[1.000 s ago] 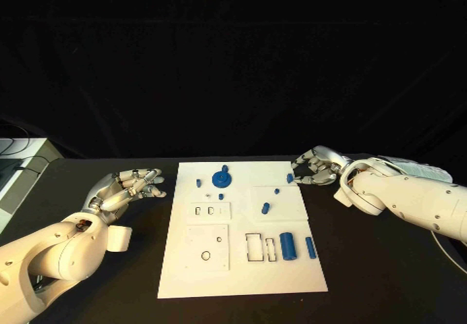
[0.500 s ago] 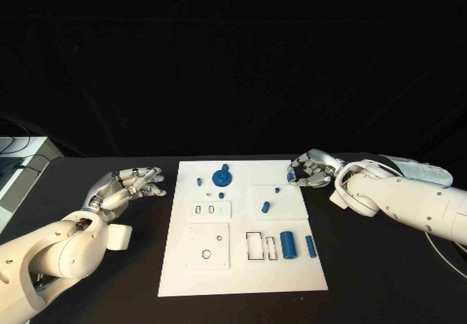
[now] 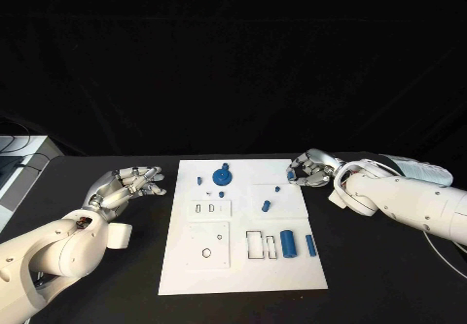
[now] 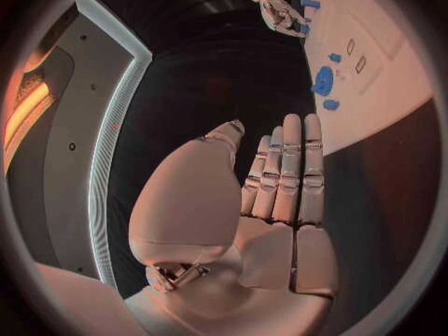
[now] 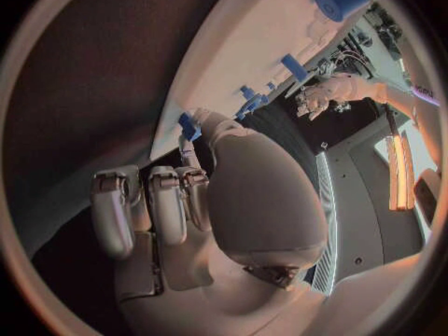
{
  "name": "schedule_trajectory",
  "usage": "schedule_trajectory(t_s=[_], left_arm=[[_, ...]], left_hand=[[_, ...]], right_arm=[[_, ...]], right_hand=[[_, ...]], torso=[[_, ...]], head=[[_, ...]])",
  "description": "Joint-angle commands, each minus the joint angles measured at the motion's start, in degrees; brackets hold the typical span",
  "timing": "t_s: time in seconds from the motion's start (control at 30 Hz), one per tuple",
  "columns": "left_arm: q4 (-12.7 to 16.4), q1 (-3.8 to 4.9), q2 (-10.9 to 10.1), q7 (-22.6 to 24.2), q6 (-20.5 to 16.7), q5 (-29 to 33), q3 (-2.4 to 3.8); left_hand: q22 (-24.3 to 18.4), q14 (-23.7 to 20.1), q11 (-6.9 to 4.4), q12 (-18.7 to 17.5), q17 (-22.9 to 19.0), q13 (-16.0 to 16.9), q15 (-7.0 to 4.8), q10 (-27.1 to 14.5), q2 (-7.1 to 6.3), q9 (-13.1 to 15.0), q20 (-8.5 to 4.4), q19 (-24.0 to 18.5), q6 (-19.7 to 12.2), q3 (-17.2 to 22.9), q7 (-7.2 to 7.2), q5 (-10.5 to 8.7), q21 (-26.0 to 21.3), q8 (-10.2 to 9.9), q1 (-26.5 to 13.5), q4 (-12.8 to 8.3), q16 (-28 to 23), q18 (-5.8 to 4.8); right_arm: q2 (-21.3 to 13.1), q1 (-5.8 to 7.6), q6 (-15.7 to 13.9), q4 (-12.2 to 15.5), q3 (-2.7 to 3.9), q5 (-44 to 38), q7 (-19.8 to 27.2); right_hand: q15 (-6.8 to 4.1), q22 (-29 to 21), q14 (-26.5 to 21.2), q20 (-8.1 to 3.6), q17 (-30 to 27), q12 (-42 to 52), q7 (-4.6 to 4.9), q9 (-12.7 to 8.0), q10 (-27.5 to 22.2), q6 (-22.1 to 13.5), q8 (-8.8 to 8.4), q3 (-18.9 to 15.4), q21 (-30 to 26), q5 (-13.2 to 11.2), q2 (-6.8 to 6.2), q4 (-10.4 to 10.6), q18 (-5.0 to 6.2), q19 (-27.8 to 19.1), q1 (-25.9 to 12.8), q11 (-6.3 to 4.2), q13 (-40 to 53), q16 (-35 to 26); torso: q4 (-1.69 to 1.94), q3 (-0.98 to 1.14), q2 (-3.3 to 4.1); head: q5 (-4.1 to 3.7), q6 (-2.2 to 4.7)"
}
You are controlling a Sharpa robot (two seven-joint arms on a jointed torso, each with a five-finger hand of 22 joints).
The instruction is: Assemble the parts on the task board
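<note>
task board point(image 3: 243, 270) mid-table, parts point(image 3: 288, 244) on it

Right hand point(image 5: 201, 194) at the task board point(image 5: 252, 52) edge, fingertip against a small blue part point(image 5: 190, 125).

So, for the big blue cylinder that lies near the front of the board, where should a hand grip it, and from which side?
The big blue cylinder lies flat on the task board, its long axis running front to back. Probably best to pinch it across its round sides at mid-length, coming from above. A slimmer blue bar lies close on its right, so the fingers should stay narrow there.
</note>
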Motion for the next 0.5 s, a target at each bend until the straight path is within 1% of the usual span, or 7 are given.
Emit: schedule_trajectory(t_s=[0.03,0.23,0.37,0.5], left_arm=[[0.1,0.01,0.0,0.5,0.6,-0.2,0.05],[0.1,0.01,0.0,0.5,0.6,-0.2,0.05],[0.1,0.01,0.0,0.5,0.6,-0.2,0.05],[0.1,0.01,0.0,0.5,0.6,-0.2,0.05]], left_hand=[[0.0,-0.3,0.03,-0.2,0.1,0.0,-0.13,-0.2,-0.53,0.1,-0.06,-0.5,0.4,0.4,0.06,-0.31,0.4,-0.3,-0.1,0.0,0.3,0.68],[0.1,-0.3,0.07,-0.3,0.1,-0.1,-0.10,-0.3,-0.48,0.1,-0.05,-0.5,0.4,0.5,0.09,-0.30,0.4,-0.3,-0.1,0.0,0.3,0.67],[0.1,-0.3,0.07,-0.3,0.1,-0.1,-0.10,-0.3,-0.48,0.1,-0.05,-0.5,0.4,0.5,0.09,-0.30,0.4,-0.3,-0.1,0.0,0.3,0.67],[0.1,-0.4,0.09,-0.3,0.1,-0.1,-0.08,-0.3,-0.44,0.1,-0.05,-0.5,0.4,0.5,0.11,-0.30,0.4,-0.3,-0.1,0.0,0.3,0.67]], right_arm=[[0.0,-0.06,1.0,-0.1,-0.01,-0.6,0.0],[-0.1,-0.07,0.9,-0.1,-0.01,-0.6,0.0],[-0.1,-0.07,0.4,-0.2,-0.01,-0.5,0.3],[0.0,-0.07,-0.5,-0.1,-0.01,0.0,0.8]], right_hand=[[-0.35,14.4,5.5,-0.17,12.8,0.2,-0.10,0.1,5.4,0.6,0.38,0.5,0.2,-0.1,0.65,0.0,-0.14,5.6,-0.2,-0.30,14.4,0.1],[-0.67,14.5,5.6,-0.44,12.8,0.4,-0.50,0.3,5.6,1.5,0.96,1.4,0.3,-0.4,0.90,-0.1,-0.18,5.6,-0.3,-0.66,14.5,0.1],[-0.75,14.5,5.6,-0.52,12.9,0.4,-0.60,0.3,5.6,1.8,1.11,1.7,0.3,-0.6,1.02,-0.1,-0.18,5.7,-0.4,-0.74,14.5,0.1],[-1.08,14.6,5.6,-0.82,13.0,0.6,-0.96,0.5,5.8,2.6,1.68,2.6,0.4,-0.5,1.58,-0.2,-0.23,5.8,-0.6,-1.06,14.8,0.1]], torso=[[-0.02,0.02,-0.04],[0.00,0.04,-0.04],[0.00,0.04,-0.04],[0.00,0.02,-0.03]], head=[[-0.03,-0.12],[0.02,-0.09],[-0.05,-0.02],[-0.04,-0.08]])
